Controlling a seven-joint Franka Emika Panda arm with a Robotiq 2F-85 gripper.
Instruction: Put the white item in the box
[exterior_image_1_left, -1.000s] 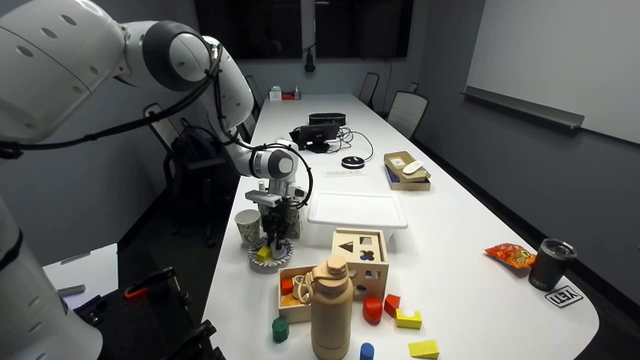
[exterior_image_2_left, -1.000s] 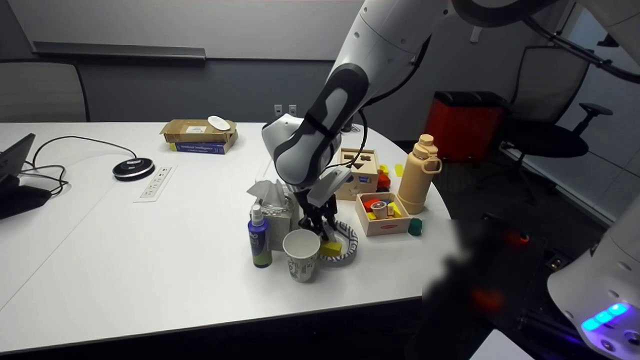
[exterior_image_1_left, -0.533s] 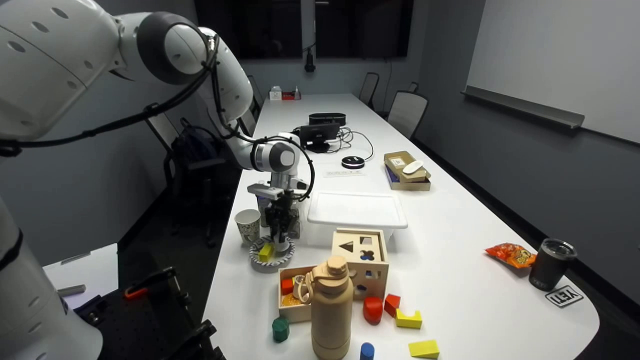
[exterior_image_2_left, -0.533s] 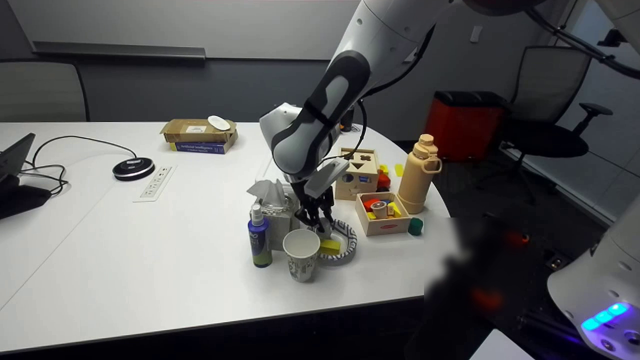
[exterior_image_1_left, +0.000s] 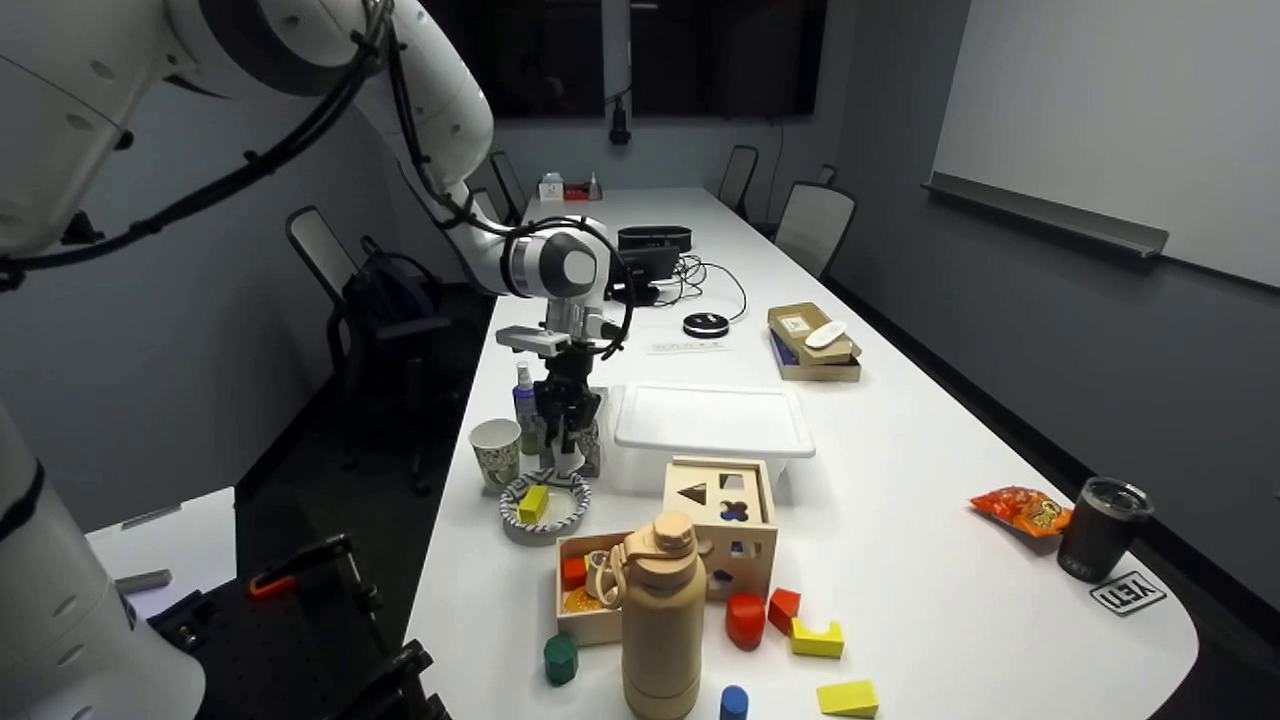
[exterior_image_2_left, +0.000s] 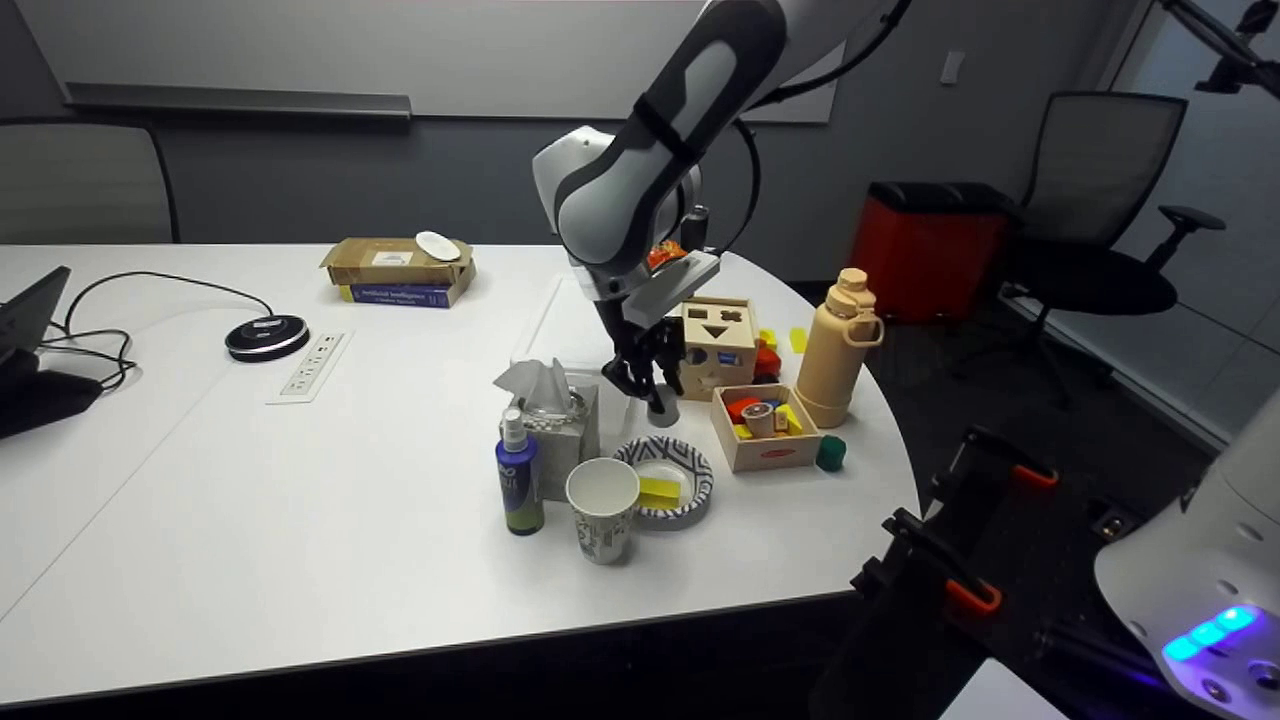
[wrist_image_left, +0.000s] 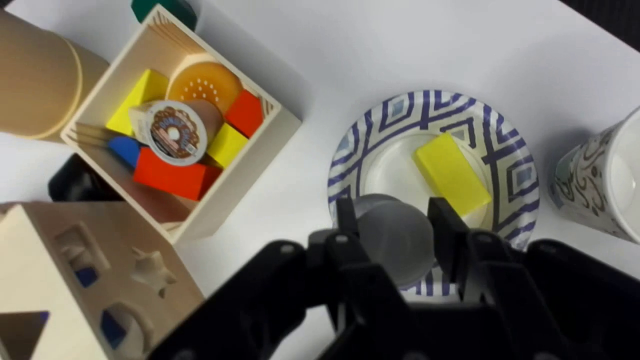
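Note:
The white item (exterior_image_2_left: 663, 408) is a small round, greyish-white piece. My gripper (exterior_image_2_left: 655, 382) is shut on it and holds it in the air above the far rim of the patterned bowl (exterior_image_2_left: 708, 490). In the wrist view the item (wrist_image_left: 397, 245) sits between the two black fingers (wrist_image_left: 392, 217), over the bowl (wrist_image_left: 522, 175). A yellow block (wrist_image_left: 452, 175) lies in the bowl. The box (exterior_image_2_left: 568, 455) is small, open and wooden, with blocks in it. It stands beside the bowl; in an exterior view it (exterior_image_1_left: 600, 430) is partly hidden behind the tan bottle.
A paper cup (exterior_image_2_left: 603, 510) and a spray bottle (exterior_image_2_left: 519, 475) stand close to the tissue box. A lidded white bin (exterior_image_1_left: 715, 420) and a wooden shape sorter (exterior_image_1_left: 720, 520) are beside the arm. The wooden box of blocks (exterior_image_2_left: 765, 455) and a tan bottle (exterior_image_2_left: 838, 350) stand nearby.
My gripper has lifted the white item up out of the bowl. The arm has risen. The bowl shifted slightly and the yellow block stays in it.

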